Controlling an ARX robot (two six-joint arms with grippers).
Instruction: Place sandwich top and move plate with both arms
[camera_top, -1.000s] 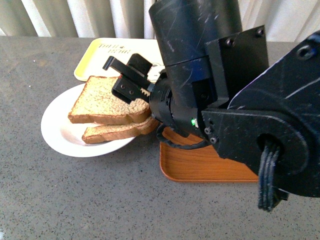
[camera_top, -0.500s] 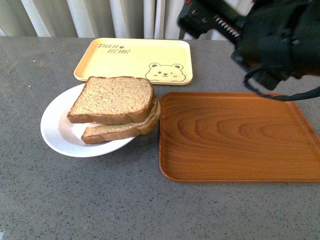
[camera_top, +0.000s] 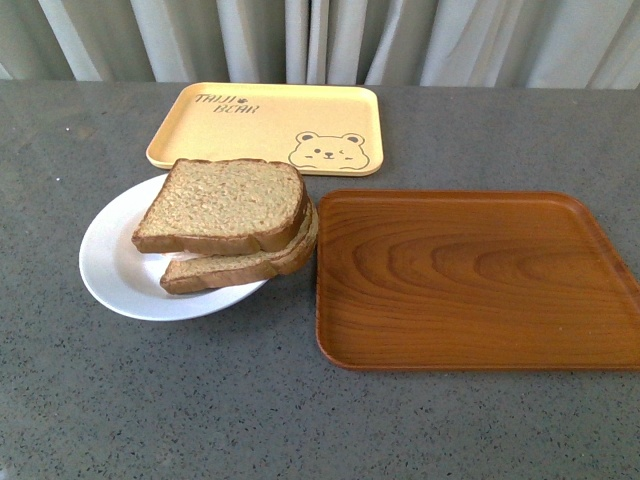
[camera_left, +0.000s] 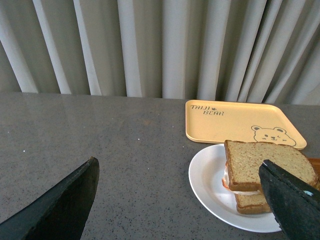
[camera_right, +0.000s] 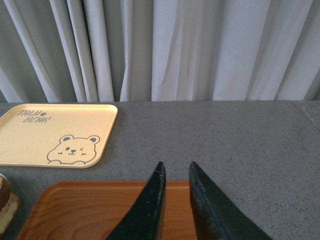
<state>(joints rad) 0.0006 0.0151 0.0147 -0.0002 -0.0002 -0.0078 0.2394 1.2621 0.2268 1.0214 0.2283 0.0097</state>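
The sandwich top (camera_top: 225, 203), a brown wholegrain slice, lies on the stacked sandwich on the round white plate (camera_top: 112, 260) at the table's left; it shows too as the sandwich top (camera_left: 262, 162) on the plate (camera_left: 207, 175) in the left wrist view. Neither arm appears in the front view. My left gripper (camera_left: 180, 172) is open, its fingers wide apart, with the plate just beyond one fingertip (camera_left: 287, 195). My right gripper (camera_right: 176, 165) is partly open with nothing in it, above the far edge of the wooden tray (camera_right: 90, 210).
A brown wooden tray (camera_top: 470, 278) lies right of the plate, its edge close to the sandwich. A pale yellow bear-print tray (camera_top: 268, 125) sits behind, near the grey curtain. Grey tabletop stretches in front of and left of the plate.
The right arm, which loomed over the sandwich a second ago, has pulled up and back to the right and left the front view. The top slice stays on the stack.
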